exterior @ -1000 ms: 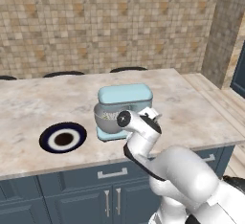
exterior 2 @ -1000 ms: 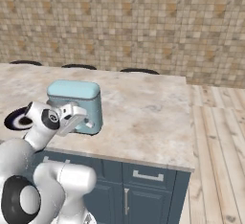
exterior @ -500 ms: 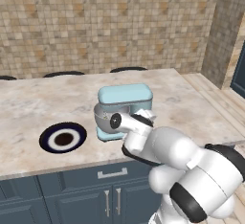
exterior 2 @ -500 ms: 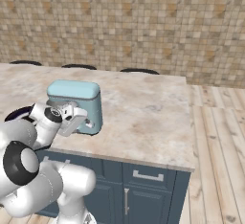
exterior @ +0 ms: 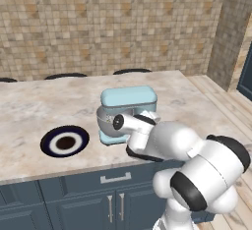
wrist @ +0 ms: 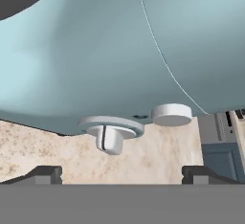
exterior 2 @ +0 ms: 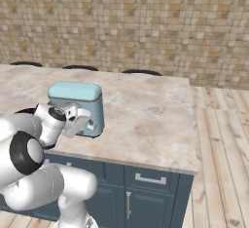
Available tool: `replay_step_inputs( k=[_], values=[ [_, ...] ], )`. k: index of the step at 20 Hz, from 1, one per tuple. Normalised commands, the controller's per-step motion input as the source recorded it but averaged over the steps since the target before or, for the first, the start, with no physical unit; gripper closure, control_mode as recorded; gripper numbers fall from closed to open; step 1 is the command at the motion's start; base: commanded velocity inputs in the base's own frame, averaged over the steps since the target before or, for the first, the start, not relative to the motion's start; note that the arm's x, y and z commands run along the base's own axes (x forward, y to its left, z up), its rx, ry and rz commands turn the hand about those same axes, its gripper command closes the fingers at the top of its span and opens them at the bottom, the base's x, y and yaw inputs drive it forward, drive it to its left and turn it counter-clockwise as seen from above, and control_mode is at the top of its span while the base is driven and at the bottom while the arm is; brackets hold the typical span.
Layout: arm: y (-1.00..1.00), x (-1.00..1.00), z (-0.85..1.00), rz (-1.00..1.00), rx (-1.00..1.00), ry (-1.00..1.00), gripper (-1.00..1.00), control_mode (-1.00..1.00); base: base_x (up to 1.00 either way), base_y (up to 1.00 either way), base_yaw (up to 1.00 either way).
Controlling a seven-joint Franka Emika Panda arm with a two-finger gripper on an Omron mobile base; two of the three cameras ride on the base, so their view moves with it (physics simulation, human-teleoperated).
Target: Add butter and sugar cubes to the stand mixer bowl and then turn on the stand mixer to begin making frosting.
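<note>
The light blue stand mixer (exterior: 129, 100) (exterior 2: 78, 95) stands near the counter's front edge. Its grey stand mixer bowl (exterior: 105, 120) sits under the head, partly behind my wrist. My gripper (exterior: 149, 116) (exterior 2: 86, 121) (wrist: 122, 175) is open, close against the mixer's near side. In the hand view, the blue body (wrist: 119, 46) looms just ahead. A white lever knob (wrist: 110, 140) and a round white button (wrist: 171, 114) sit low on it, between and above my fingertips (wrist: 45, 174). Nothing is between the jaws. The butter and the sugar cubes are out of view.
A dark blue plate with a white ring (exterior: 64, 141) lies on the marble counter (exterior: 34, 101) left of the mixer. Dark stool tops (exterior: 65, 75) line the far edge. Blue cabinets (exterior: 74, 199) sit below the counter's front edge, with wood floor (exterior 2: 223, 144) to the right.
The arm has raised its elbow and swung its hand in against the mixer's near side. The jaws have stayed open. Mixer and plate have not moved.
</note>
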Motion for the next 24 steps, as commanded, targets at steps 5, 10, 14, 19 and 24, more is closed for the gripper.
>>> replay_step_inputs(
  k=[5,10,14,19,24],
  values=[
    [-0.11,0.06,-0.16,0.0,0.0,0.0,-1.0,-1.0,0.0,0.0,0.0],
    [-0.01,0.06,-0.09,0.0,0.0,-0.01,-1.0,-1.0,0.0,0.0,0.0],
    [-0.01,0.1,-0.04,0.0,0.0,0.0,-1.0,-1.0,0.0,0.0,0.0],
    [0.0,0.19,-0.05,0.0,0.0,0.0,-1.0,-1.0,0.0,0.0,0.0],
    [0.0,0.23,-0.08,0.0,0.0,0.0,-1.0,-1.0,0.0,0.0,0.0]
  ],
)
